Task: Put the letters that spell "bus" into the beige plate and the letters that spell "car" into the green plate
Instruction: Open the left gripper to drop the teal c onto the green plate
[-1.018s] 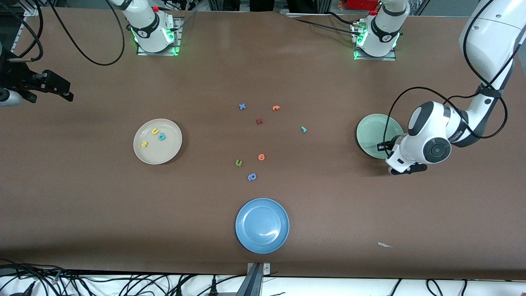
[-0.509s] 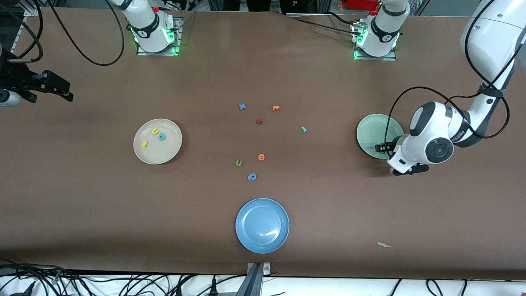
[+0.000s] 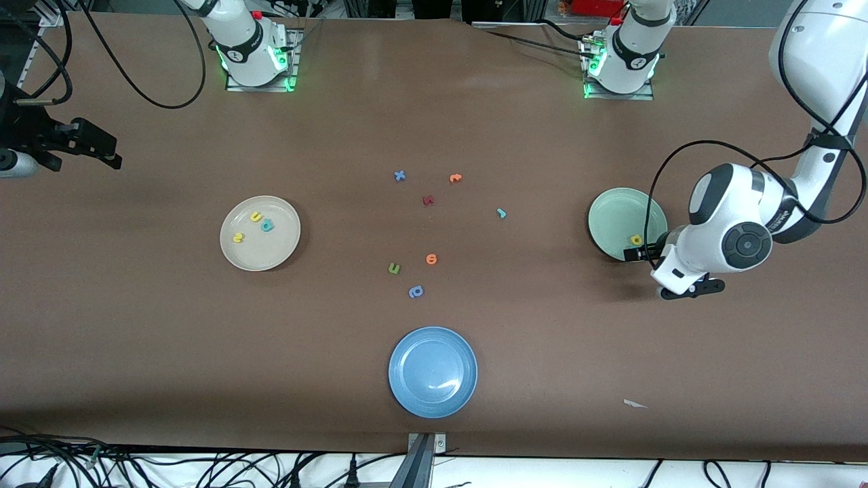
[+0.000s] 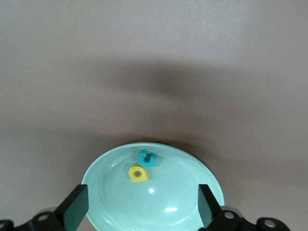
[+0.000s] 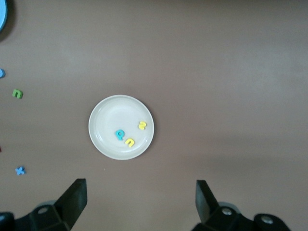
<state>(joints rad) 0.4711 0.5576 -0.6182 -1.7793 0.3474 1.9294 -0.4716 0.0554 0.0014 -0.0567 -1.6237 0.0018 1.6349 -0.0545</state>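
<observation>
Left end effector [image 4: 139, 214] fingers apart over green plate [image 3: 610, 207] holding yellow a [image 4: 137, 173] and teal c [image 4: 147, 158], right end effector [image 5: 139, 207] spread, waiting high above beige plate [image 5: 108, 115].

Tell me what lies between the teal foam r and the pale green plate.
Nothing: in the front view, bare brown tabletop separates the teal foam r from the pale green plate.

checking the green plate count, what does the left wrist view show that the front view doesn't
Only the left wrist view shows a teal c beside the yellow a in the green plate. Only the front view shows the teal r out on the table, the beige plate and the blue plate. Both show the green plate, the yellow a and the open left gripper.
</observation>
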